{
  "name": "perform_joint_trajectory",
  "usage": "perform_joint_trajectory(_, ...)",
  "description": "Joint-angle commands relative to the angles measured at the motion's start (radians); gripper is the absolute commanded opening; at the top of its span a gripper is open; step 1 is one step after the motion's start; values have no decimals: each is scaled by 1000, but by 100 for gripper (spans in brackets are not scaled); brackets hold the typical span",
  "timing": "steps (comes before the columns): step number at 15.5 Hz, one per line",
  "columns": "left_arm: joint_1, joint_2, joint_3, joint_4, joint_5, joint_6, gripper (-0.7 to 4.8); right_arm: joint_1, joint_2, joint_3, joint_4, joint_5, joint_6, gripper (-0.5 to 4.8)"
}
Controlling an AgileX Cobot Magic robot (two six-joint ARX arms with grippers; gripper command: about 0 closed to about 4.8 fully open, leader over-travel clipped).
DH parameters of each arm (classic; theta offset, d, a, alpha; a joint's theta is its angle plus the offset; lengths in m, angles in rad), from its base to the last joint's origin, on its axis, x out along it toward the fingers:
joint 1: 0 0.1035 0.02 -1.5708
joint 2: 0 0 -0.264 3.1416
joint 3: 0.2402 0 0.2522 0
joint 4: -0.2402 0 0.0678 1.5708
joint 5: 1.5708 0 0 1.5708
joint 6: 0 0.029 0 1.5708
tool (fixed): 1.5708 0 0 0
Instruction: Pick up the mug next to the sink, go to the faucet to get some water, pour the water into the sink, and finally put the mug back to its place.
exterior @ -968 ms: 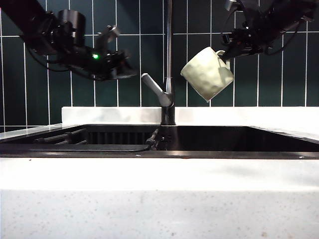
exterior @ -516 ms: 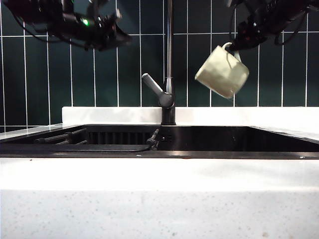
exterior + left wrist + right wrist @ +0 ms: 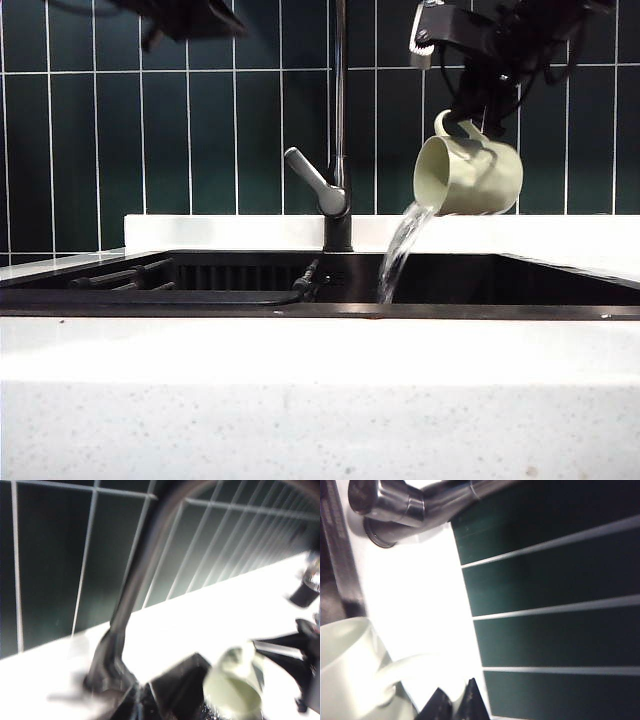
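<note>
The pale dimpled mug (image 3: 468, 175) hangs on its side over the right half of the black sink (image 3: 320, 310), mouth toward the faucet. Water (image 3: 400, 250) streams from its lip into the basin. My right gripper (image 3: 468, 122) comes down from above and is shut on the mug's loop handle (image 3: 405, 666); its dark fingertips (image 3: 440, 706) show beside the mug (image 3: 345, 665). The faucet (image 3: 340, 120) stands mid-sink, its grey lever (image 3: 310, 180) angled left. My left gripper (image 3: 190, 15) is up at the top left edge, shut, holding nothing. The blurred left wrist view shows the faucet pipe (image 3: 140, 580) and the mug (image 3: 232, 687).
Dark bars and a hose (image 3: 120, 278) lie in the sink's left part. A white ledge (image 3: 220, 230) runs behind the sink under the dark green tiled wall (image 3: 90, 140). The white speckled counter (image 3: 320, 400) fills the foreground.
The mug has rolled from tilted mouth-up onto its side, shifted right, and water now pours out. The left arm has risen from beside the faucet to the top edge.
</note>
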Motion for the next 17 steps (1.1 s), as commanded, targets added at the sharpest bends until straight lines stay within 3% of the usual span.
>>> perform_joint_trajectory(1,-1,-115,2,-237,-79,91,-6,25,-38,16,60,6,-54,-1)
perform_joint_trajectory(3,-1,-198,1,-344,-161,142,-6,31,-55,16,55,7,-53,-1)
perform_joint_trajectory(6,-1,-350,-81,-350,-248,150,-6,36,-89,16,29,6,-108,-1)
perform_joint_trajectory(7,-1,-442,-167,-336,-288,150,-6,36,-92,15,18,6,-176,-1)
perform_joint_trajectory(11,-1,-661,-434,-325,-354,131,-6,48,-92,15,8,-1,-228,-1)
perform_joint_trajectory(15,-1,-883,-686,-308,-427,109,-6,51,-92,11,0,0,-229,-1)
perform_joint_trajectory(17,-1,-998,-781,-308,-457,110,-6,51,-95,-5,3,14,-171,-1)
